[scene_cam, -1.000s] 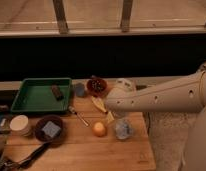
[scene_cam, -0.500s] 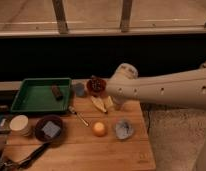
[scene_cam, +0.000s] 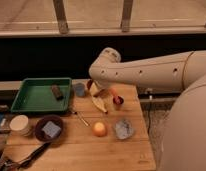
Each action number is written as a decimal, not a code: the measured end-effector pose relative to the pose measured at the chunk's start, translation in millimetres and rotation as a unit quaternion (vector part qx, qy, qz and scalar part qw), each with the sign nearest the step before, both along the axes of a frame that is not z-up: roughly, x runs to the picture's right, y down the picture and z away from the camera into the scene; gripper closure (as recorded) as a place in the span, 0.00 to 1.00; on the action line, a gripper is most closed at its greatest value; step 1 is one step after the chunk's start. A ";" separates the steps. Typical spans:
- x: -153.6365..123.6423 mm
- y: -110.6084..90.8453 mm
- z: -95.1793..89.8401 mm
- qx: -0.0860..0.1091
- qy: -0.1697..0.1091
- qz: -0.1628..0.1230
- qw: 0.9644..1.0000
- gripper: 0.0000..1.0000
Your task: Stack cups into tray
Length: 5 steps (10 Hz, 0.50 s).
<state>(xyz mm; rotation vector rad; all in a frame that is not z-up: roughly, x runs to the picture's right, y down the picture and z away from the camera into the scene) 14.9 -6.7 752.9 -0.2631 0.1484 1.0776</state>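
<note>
The green tray (scene_cam: 26,102) lies at the table's back left with a small dark object (scene_cam: 57,92) inside it. A blue-grey cup (scene_cam: 79,89) stands just right of the tray. A cream-white cup (scene_cam: 19,124) sits at the left edge, in front of the tray. A small red cup (scene_cam: 117,100) stands right of the banana. My white arm reaches in from the right, and my gripper (scene_cam: 95,89) hangs open between the blue-grey cup and the red cup, over the banana's far end, with nothing seen in it.
A dark brown bowl (scene_cam: 49,129) with a blue-grey block sits front left. A banana (scene_cam: 100,104), an orange (scene_cam: 99,129) and a crumpled grey object (scene_cam: 124,129) lie mid-table. A thin stick (scene_cam: 80,118) and dark tongs (scene_cam: 21,159) lie near the front. A dark red bowl (scene_cam: 89,83) peeks from behind the gripper.
My arm has lifted and swung back and left, uncovering the red cup. The gripper has drawn closer to the blue-grey cup. No object has moved.
</note>
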 end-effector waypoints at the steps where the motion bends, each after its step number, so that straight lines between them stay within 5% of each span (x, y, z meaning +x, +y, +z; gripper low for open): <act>1: 1.5 0.1 0.1 0.000 0.001 0.001 1.000 0.20; 5: -1.3 1.3 5.1 -0.003 -0.008 0.000 1.000 0.20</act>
